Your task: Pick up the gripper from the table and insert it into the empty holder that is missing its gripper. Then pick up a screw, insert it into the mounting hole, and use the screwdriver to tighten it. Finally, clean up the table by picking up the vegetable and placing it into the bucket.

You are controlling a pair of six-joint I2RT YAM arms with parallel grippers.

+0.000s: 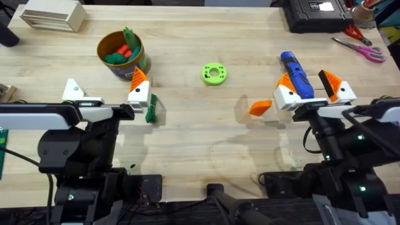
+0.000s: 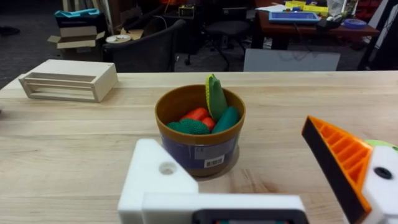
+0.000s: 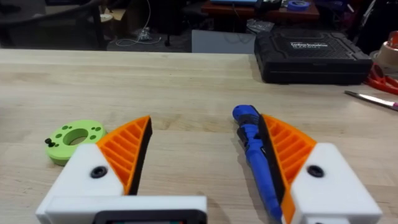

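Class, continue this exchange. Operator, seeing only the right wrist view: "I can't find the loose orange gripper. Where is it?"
Observer: The gripper lies on the table just beside the right gripper, on the side toward the table's middle.
Operator: Which finger lacks its tip?
Observer: The holder, the left gripper's outer finger, is plain white.
Operator: And the vegetable?
Observer: The vegetable lies on the table by the left gripper's orange-tipped finger, outside the bucket.

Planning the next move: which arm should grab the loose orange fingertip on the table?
Right. The gripper lies just beside the right gripper, whose fingers are open; the left gripper is across the table and carries the tipless holder.
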